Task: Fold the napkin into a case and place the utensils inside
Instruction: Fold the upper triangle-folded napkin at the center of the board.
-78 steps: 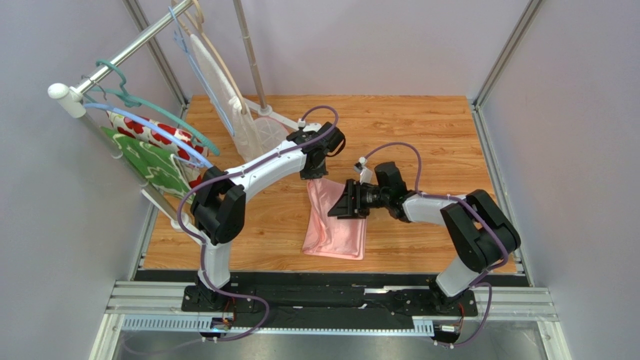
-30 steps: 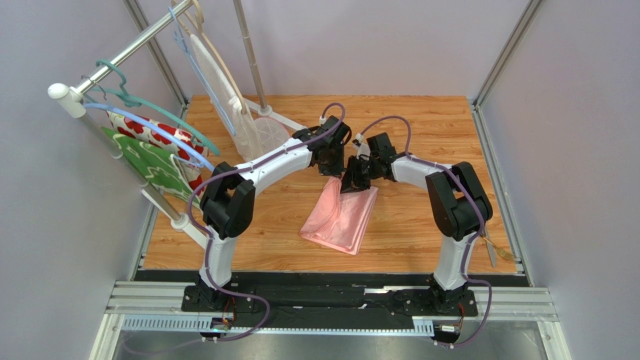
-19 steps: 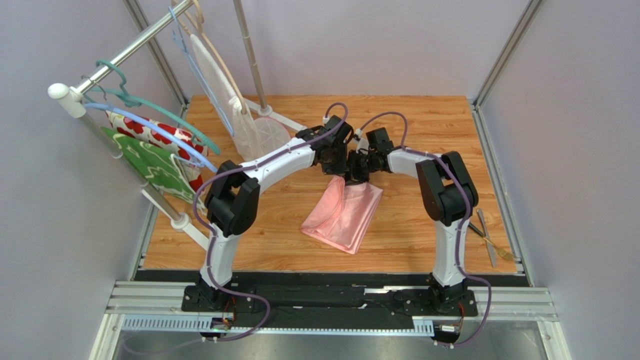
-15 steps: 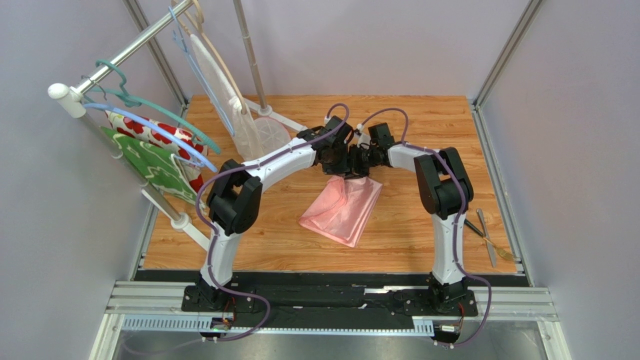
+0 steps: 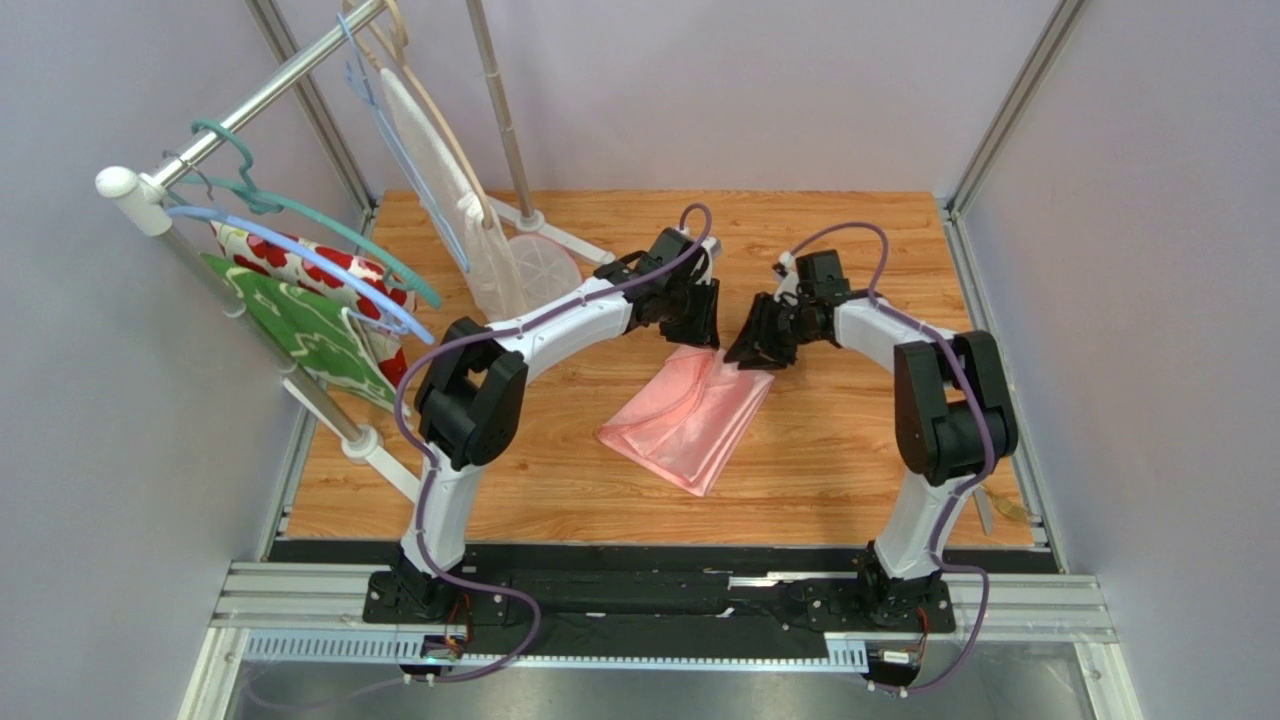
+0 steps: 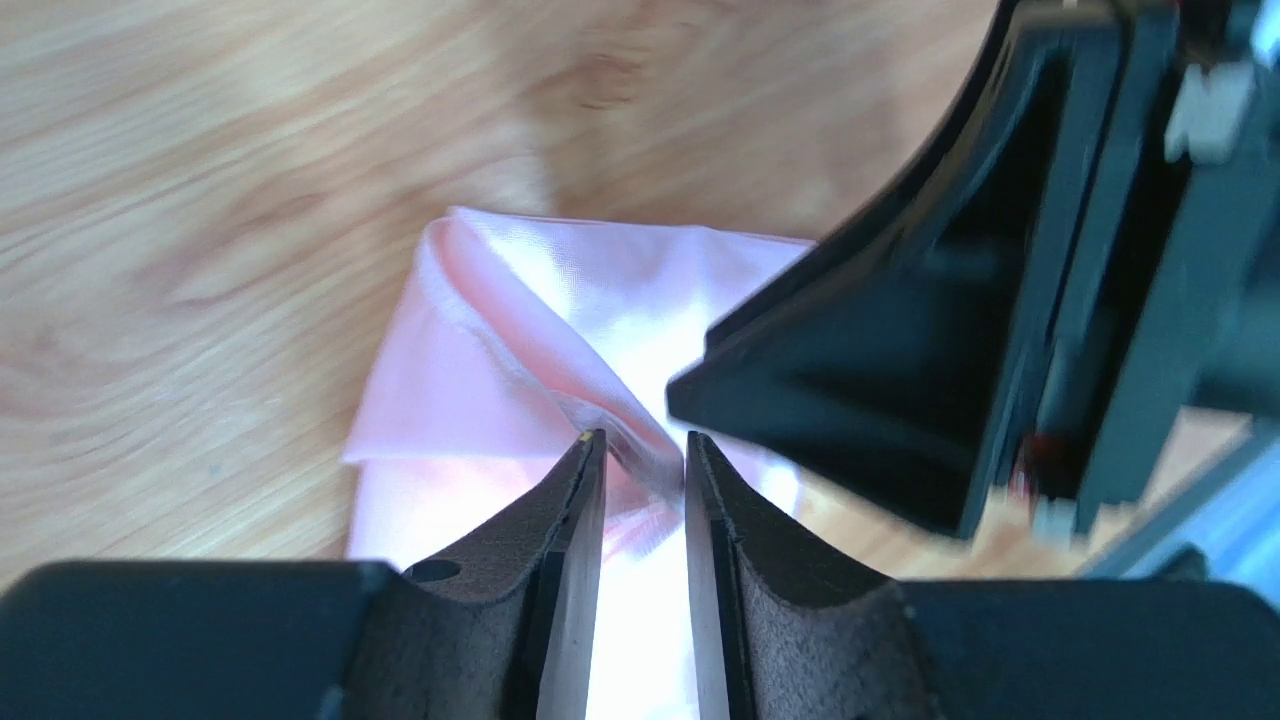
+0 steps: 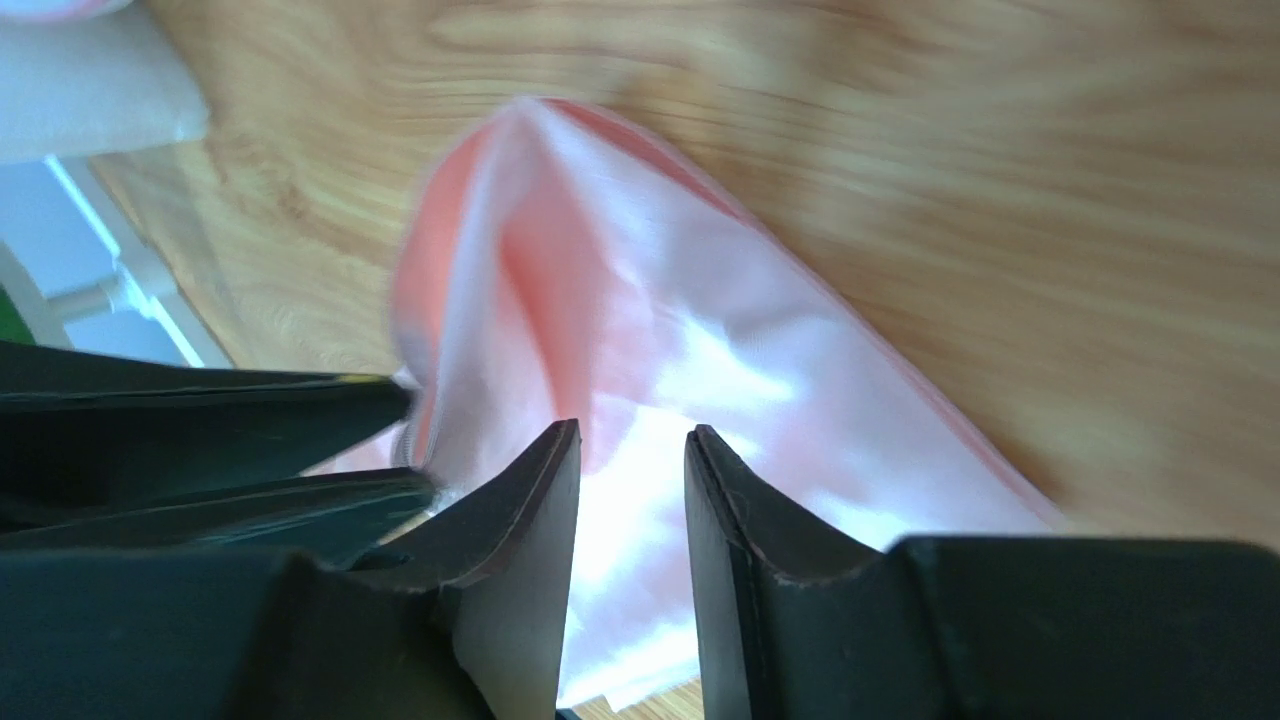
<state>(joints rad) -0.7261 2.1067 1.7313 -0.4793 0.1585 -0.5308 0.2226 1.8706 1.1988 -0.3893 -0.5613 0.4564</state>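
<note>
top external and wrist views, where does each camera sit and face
Top external: above, behind the robot, looking down on table, napkin, left arm, right arm.
Left wrist: on the left arm, facing down past the left claw at the napkin.
Right wrist: same, past the right claw.
Both wrist views share the napkin and the other claw.

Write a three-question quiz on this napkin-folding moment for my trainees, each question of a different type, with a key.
1. True or false: a fork lies on the napkin.
2. What sits between the fingers of the left gripper? A) a hanger B) a ridge of pink cloth C) nothing
3. Fill in near or far: relative to the robot, the left gripper and the right gripper both work at the napkin's ___ end.
Key: 1 false; 2 B; 3 far.
</note>
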